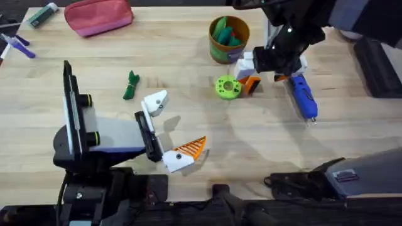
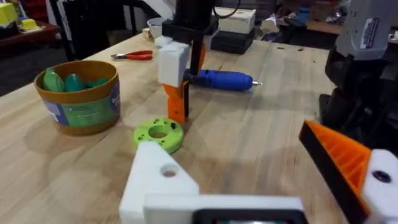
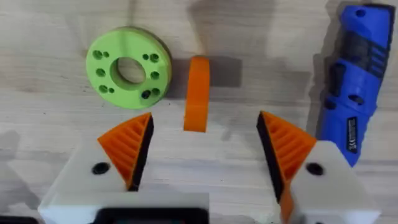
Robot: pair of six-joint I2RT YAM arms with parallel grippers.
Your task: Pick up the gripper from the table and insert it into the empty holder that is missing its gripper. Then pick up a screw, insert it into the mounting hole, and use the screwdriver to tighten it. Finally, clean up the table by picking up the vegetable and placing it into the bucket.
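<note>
Right gripper (image 3: 202, 158) hangs over the orange gripper (image 3: 196, 93), jaws released, nothing between the pads. In the right wrist view the piece lies on the wooden surface (image 1: 264, 135) beyond the gap, roughly on its centreline, long axis running along the approach line rather than across the opening, so the pads would close on its two long flanks. Not yet between the pads; judged a short advance or descent is still needed. Lime-green disc (image 3: 129, 66) sits just beside the piece on one side, the blue screwdriver (image 3: 352, 93) farther off on the other (the disc is the closer neighbour and the likelier thing to be nudged). Right arm is clearly the nearer one. Left gripper (image 1: 171, 130) rests well apart, toward the near edge, jaws spread and empty; one finger carries an orange pad, the other, the holder (image 1: 155, 102), is bare white with an open mounting hole, visible in the left wrist view. Vegetable (image 1: 130, 85) lies on the surface past the left arm; bucket (image 1: 228, 39) stands beyond the disc, already holding green items. Step in hand, by judgement: first pickup, insertion not begun.
</note>
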